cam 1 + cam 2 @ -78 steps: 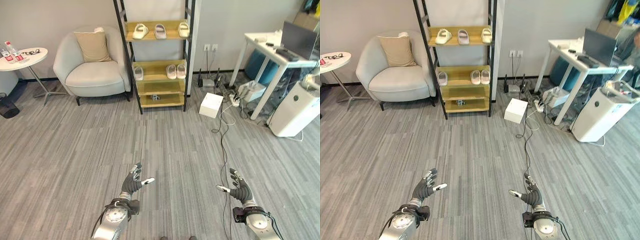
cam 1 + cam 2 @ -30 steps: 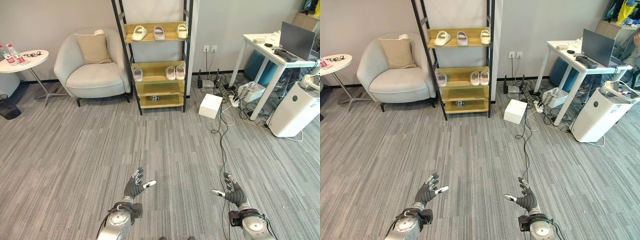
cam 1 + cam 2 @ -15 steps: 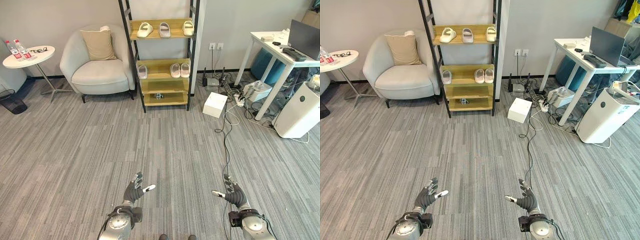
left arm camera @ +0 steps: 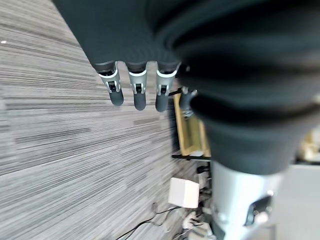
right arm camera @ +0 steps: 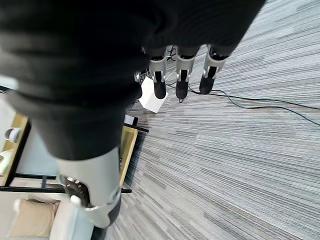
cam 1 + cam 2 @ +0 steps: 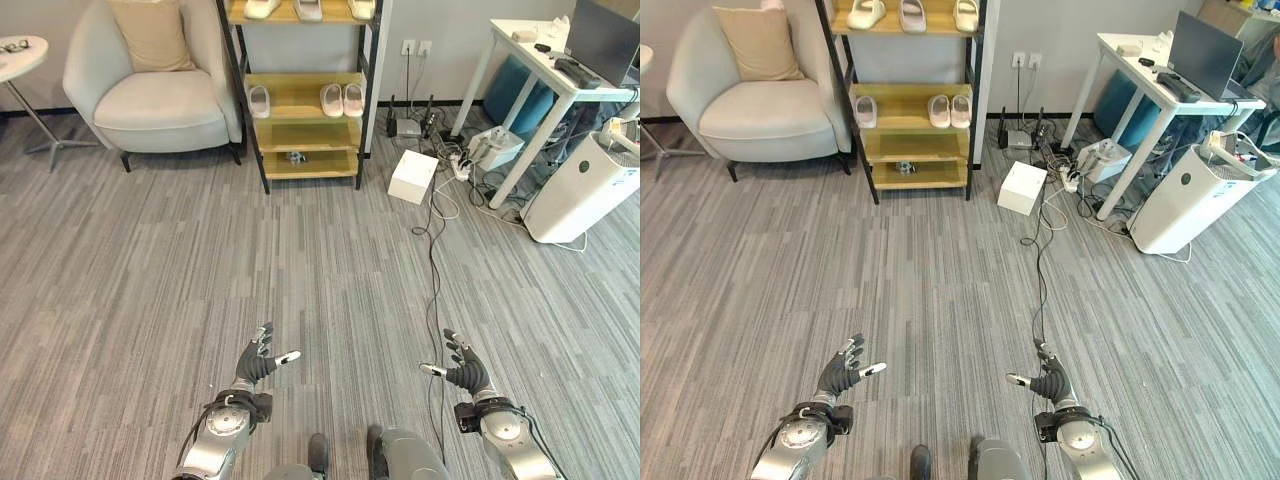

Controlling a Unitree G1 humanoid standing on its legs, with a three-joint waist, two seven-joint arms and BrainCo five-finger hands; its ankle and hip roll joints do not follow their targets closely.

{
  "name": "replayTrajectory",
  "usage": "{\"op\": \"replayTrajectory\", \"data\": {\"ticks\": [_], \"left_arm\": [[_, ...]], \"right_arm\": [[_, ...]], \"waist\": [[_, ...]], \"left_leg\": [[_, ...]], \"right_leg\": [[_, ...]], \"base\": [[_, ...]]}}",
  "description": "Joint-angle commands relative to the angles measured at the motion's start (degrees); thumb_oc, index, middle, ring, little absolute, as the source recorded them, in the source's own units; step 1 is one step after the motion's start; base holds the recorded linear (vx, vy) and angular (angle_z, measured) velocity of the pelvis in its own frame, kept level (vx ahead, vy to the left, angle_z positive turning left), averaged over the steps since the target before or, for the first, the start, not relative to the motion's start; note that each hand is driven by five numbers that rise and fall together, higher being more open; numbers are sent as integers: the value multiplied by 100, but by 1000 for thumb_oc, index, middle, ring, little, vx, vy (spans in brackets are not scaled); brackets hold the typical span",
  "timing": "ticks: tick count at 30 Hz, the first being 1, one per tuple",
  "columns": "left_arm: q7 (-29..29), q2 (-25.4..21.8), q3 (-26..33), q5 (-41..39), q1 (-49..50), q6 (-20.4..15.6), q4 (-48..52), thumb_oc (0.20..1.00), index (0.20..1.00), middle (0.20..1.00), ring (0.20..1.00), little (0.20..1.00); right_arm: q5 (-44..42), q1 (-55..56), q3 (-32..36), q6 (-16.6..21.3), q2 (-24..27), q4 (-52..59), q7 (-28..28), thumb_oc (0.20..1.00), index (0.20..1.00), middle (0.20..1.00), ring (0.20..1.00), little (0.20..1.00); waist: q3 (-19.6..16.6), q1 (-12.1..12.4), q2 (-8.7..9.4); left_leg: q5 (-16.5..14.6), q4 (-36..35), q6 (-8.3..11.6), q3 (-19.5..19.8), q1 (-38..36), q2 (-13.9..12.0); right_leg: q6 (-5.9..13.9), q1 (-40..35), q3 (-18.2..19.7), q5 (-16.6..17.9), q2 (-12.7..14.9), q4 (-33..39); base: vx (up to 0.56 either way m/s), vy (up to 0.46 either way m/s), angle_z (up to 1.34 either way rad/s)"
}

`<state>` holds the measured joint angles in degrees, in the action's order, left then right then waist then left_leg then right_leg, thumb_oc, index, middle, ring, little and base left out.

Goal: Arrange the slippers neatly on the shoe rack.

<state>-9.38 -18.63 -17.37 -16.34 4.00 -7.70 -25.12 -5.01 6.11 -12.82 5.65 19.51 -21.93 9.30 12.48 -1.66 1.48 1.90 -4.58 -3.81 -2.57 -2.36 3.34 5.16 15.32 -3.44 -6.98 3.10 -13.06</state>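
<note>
Left hand (image 6: 256,363) – right hand (image 6: 463,374) (both empty) – fingers spread.

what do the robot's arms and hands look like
Both arms are silver-grey metal with rounded casings near the wrist. The left hand and right hand each have a dark ribbed cover over the back and wrist, with silver fingers ending in dark tips and a thumb set apart.

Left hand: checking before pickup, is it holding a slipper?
No. The left hand is open and empty, fingers straight above the carpet.
</note>
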Motion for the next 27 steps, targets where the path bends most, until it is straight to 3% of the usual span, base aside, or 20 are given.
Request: {"op": "replayTrajectory", "data": {"ticks": [1,5,6,8,9,10,11,12,13,14,15,17,19,21,25,27], "left_arm": [[69,71,161,182,-268,-295,219,1000,1000,1000,1000,1000],[132,163,129,80,-297,-317,222,1000,1000,1000,1000,1000],[162,233,163,-100,-278,-356,248,1000,1000,1000,1000,1000],[178,251,195,-237,-261,-353,317,1000,1000,1000,1000,1000],[178,255,195,-238,-257,-352,317,1000,1000,1000,1000,1000],[191,234,195,-256,-267,-345,317,1000,1000,1000,1000,1000],[195,230,200,-250,-271,-339,313,1000,1000,1000,1000,1000],[195,230,200,-250,-271,-339,313,1000,1000,1000,1000,1000],[178,249,192,-232,-293,-316,278,1000,1000,1000,1000,1000],[157,276,186,-216,-294,-315,257,1000,1000,1000,1000,1000],[158,279,170,-196,-291,-311,278,1000,1000,1000,1000,1000],[138,274,130,-105,-269,-276,350,1000,1000,1000,1000,1000],[135,267,99,-4,-286,-263,352,1000,1000,1000,1000,1000],[149,268,96,101,-272,-253,309,1000,1000,1000,1000,1000],[176,280,143,84,-116,-254,280,1000,1000,1000,1000,1000],[260,203,115,78,31,-218,293,1000,1000,1000,1000,1000]], "right_arm": [[62,-128,166,158,146,441,55,1000,1000,1000,1000,1000],[-5,74,237,188,128,532,3,1000,1000,1000,1000,1000],[-75,164,255,228,192,603,-69,1000,1000,1000,1000,1000],[-147,189,235,278,281,709,-157,1000,1000,1000,1000,1000],[-147,192,234,277,285,709,-157,1000,1000,1000,1000,1000],[-206,197,256,295,367,755,-192,1000,1000,1000,1000,1000],[-206,200,258,279,398,760,-200,1000,1000,1000,1000,1000],[-206,200,258,279,399,760,-200,1000,1000,1000,1000,1000],[-231,182,252,248,429,732,-188,1000,1000,1000,1000,1000],[-231,193,258,248,466,706,-191,1000,1000,1000,1000,1000],[-237,193,274,251,476,671,-179,1000,1000,1000,1000,1000],[-217,184,258,245,486,612,-142,1000,1000,1000,1000,1000],[-179,124,243,239,484,532,-75,1000,1000,1000,1000,1000],[-98,84,210,200,451,465,-68,1000,1000,1000,1000,1000],[42,126,125,162,422,500,-194,1000,1000,1000,1000,1000],[55,154,29,152,306,516,-335,1000,1000,1000,1000,1000]], "waist": [[100,-96,-31],[-28,-177,-14],[-96,-194,-23],[-15,-127,-2],[-18,-145,-27],[82,-94,-25],[122,-85,-37],[119,-86,-39],[141,-79,-15],[117,-109,2],[90,-118,22],[79,-168,-13],[68,-203,-43],[29,-264,-25],[-146,-163,-48],[-329,-128,105]], "left_leg": [[-1296,-42,97,151,-967,-95],[-1449,106,235,145,-1107,-212],[-1254,1037,379,83,-912,-298],[-884,2393,428,174,-321,-215],[-922,2423,434,196,-317,-238],[-592,3490,474,281,182,-198],[-581,3841,472,297,414,-205],[-584,3846,472,298,420,-206],[-857,3693,377,318,789,-71],[-1171,2989,296,352,903,50],[-1244,2475,268,366,870,90],[-743,1165,306,495,970,62],[-435,-21,346,671,998,70],[-481,-42,408,486,1249,102],[30,-42,359,649,1082,170],[-53,155,168,520,908,283]], "right_leg": [[203,-638,-165,341,-274,954],[40,-880,-141,364,-306,1095],[-96,-1164,-88,282,-352,1137],[-253,-1444,-2,264,-378,1261],[-253,-1448,-23,239,-399,1242],[-415,-1652,60,132,-467,1270],[-470,-1704,91,56,-481,1230],[-471,-1701,90,56,-483,1228],[-485,-1846,158,-45,-411,1236],[-443,-1920,158,-166,-322,1233],[-428,-1994,118,-249,-282,1212],[-447,-2127,-5,-398,-298,1167],[-451,-2296,-102,-514,-342,1182],[-398,-2508,-80,-545,-351,1243],[-299,-2693,144,-542,-277,1198],[-98,-2605,282,-425,-26,612]], "base": [[222,-160,-10],[398,-263,6],[412,-270,28],[335,-242,25],[240,-191,20],[243,-172,-1],[230,-171,-11],[282,-108,-21],[401,-69,1],[510,-72,-16],[422,-10,-17],[323,0,-11],[362,30,12],[481,112,8],[479,166,-5],[705,238,-39]]}}
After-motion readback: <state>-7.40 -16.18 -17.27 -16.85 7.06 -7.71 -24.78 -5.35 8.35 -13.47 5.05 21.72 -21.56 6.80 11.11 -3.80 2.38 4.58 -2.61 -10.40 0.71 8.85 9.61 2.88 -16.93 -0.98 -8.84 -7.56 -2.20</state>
